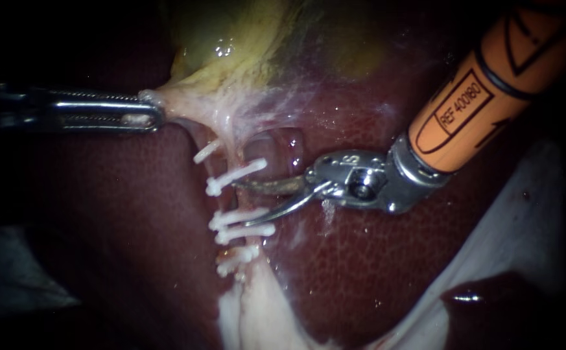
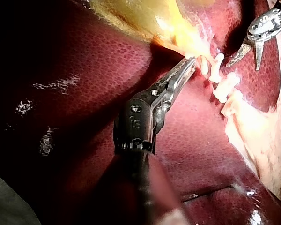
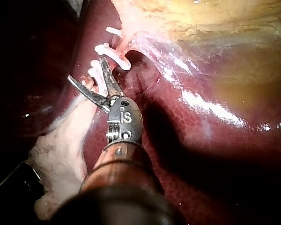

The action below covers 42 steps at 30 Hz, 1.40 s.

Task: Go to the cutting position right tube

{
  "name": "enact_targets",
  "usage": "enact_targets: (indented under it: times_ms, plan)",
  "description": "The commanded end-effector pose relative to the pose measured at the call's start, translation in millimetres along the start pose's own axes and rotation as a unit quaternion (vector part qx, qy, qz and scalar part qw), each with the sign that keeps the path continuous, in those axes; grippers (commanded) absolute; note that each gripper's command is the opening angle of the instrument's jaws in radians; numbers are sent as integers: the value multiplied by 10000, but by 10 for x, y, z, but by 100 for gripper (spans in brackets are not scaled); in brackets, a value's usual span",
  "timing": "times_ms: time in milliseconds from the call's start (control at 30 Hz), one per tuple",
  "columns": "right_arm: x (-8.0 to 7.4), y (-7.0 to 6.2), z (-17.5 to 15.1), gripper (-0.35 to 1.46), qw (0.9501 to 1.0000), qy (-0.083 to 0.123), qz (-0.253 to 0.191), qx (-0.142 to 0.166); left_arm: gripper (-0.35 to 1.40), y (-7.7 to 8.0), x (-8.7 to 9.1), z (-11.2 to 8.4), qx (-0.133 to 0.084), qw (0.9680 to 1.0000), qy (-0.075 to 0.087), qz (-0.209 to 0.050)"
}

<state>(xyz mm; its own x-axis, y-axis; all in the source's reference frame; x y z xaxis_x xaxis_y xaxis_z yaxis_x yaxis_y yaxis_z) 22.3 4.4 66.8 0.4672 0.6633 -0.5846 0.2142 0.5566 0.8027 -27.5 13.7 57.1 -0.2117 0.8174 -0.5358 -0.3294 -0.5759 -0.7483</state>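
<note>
My left instrument (image 1: 145,118) comes in from the left, its jaws shut on the pale tissue at the foot of the yellow-green gallbladder (image 1: 244,52), and holds it stretched leftwards. Below this a thin pink tube (image 1: 239,198) runs down over the liver and carries several white clips (image 1: 234,176). My right instrument (image 1: 242,204), on an orange shaft, has its curved blades open. The blade tips reach the tube in the gap between the upper clip and the lower clips (image 1: 240,223). In the right wrist view the open blades (image 3: 86,69) lie beside the clips (image 3: 103,49). The left wrist view shows the shut jaws (image 2: 189,63).
Dark red liver (image 1: 133,227) fills the field around the tubes. A second, shorter clipped strand (image 1: 206,150) lies just left of the tube. Pale fatty tissue (image 1: 257,304) trails off below the clips. A white sheet (image 1: 529,214) lies at the lower right.
</note>
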Motion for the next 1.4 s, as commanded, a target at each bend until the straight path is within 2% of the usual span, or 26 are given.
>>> enact_targets:
  times_ms: [33,300,400,500,767,933,1267,1400]
  plan:
    - [-4,2,0,129,10000,-69,-18,-55,-35,0,0,0,0,10000,1,0]
    - [-29,20,4,129,9987,-444,-44,-235,-35,2,0,-1,1,10000,1,0]
    - [-36,27,8,129,9984,-493,-61,-272,-35,2,0,-1,2,10000,1,-1]
    - [-36,32,13,129,9983,-502,-59,-301,-35,2,0,0,3,10000,1,-1]
    - [-30,41,27,132,9994,-176,-59,-284,-35,2,0,0,3,10000,2,-1]
    - [-28,42,33,132,9999,-10,-61,-105,-35,2,0,0,4,10000,2,-1]
    - [-16,36,59,129,9995,249,-85,157,-35,2,1,2,8,10000,3,-2]
    - [-14,31,77,129,9994,258,-109,183,-35,2,1,2,9,10000,4,-3]
